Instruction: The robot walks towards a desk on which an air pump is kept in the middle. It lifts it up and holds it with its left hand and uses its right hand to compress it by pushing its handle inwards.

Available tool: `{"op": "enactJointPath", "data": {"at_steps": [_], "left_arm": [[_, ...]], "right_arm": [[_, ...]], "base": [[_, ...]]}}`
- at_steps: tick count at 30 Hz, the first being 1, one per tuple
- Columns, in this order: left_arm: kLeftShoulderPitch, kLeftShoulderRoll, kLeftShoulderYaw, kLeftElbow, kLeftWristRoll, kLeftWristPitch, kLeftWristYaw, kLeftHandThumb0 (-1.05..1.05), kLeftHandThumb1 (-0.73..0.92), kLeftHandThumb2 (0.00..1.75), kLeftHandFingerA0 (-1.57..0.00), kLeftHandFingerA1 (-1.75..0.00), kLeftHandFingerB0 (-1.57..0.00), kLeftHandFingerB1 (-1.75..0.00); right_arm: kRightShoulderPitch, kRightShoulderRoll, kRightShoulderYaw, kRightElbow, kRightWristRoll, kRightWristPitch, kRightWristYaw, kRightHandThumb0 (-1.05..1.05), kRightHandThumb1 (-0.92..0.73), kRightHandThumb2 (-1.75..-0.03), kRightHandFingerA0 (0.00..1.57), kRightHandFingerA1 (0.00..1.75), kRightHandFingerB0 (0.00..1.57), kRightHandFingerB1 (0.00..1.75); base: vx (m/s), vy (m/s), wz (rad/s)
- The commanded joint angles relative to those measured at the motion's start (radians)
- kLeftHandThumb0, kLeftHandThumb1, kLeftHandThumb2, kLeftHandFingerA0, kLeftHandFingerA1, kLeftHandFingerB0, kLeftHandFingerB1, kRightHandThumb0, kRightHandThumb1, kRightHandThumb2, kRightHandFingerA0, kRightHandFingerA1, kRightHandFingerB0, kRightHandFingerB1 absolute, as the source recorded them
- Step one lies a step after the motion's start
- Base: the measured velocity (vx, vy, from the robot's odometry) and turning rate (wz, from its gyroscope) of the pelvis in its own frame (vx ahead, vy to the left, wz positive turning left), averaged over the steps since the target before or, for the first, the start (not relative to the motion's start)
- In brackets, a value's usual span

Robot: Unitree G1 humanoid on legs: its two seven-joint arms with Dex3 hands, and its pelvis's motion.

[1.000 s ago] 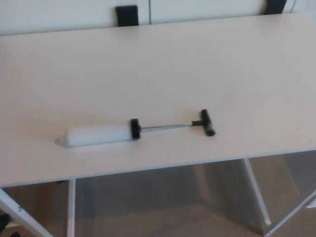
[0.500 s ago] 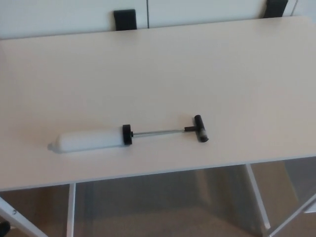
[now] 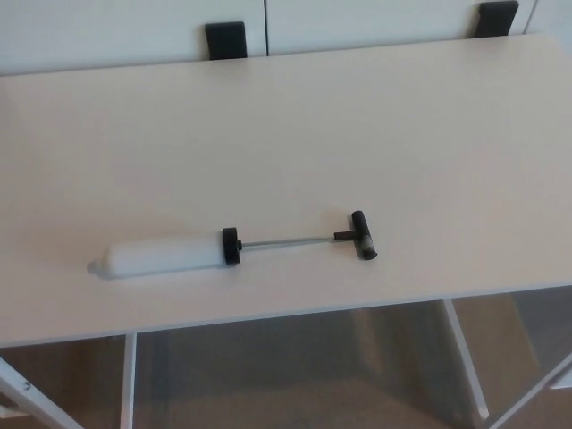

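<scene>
Neither of my hands shows in the head view, so I cannot tell their state. The air pump [image 3: 234, 248] lies flat near the front edge of the counter [image 3: 286, 116], white barrel [image 3: 165, 256] to my left, thin rod drawn out, black T-handle [image 3: 362, 235] to my right. The barrel's tip looks blurred.

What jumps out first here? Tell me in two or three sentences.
The air pump lies alone near the front edge of the pale desk, its white barrel pointing left. Its thin rod is pulled out, ending in a black T-handle at right. No robot hand is in view.
</scene>
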Motion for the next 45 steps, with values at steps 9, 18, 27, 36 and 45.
{"op": "enactJointPath", "data": {"at_steps": [9,18,27,36,45], "left_arm": [[0.124,0.056,0.575,-0.385,-0.283,-0.136,0.103,-0.11,0.51,0.68,-0.04,-0.19,-0.07,-0.25],[-0.093,0.312,0.559,-0.958,-0.179,-0.112,0.134,-0.3,0.49,0.6,-0.07,-0.26,-0.08,-0.26],[-0.472,0.533,-0.012,-0.882,0.208,0.019,0.062,-0.18,0.4,0.88,-0.03,-0.52,0.0,-0.47],[-0.76,0.497,-0.541,-0.562,0.597,0.039,-0.039,-0.24,0.33,0.86,-0.01,-0.5,0.0,-0.47],[-0.843,0.408,-0.783,-0.409,0.763,0.06,-0.032,-0.36,0.44,0.56,-0.08,-0.23,-0.14,-0.27]], "right_arm": [[0.003,-0.022,-0.001,-0.028,0.006,-0.012,0.003,-0.27,-0.71,-0.6,0.75,0.5,0.56,0.43],[-0.015,-0.017,0.003,-0.028,0.001,-0.005,-0.015,-0.28,-0.71,-0.6,0.75,0.49,0.58,0.43],[-0.038,-0.026,-0.004,-0.012,0.013,-0.006,0.007,-0.3,-0.7,-0.6,0.76,0.49,0.61,0.43],[-0.043,-0.025,0.008,-0.028,0.0,-0.002,-0.005,-0.29,-0.68,-0.59,0.75,0.49,0.61,0.45],[-0.059,-0.03,0.013,-0.017,-0.005,-0.003,-0.008,-0.29,-0.68,-0.59,0.76,0.5,0.62,0.45]], "base": [[0.0,0.0,0.0],[0.0,0.0,0.0],[0.0,0.0,0.0],[0.0,0.0,0.0],[0.0,0.0,0.0]]}}
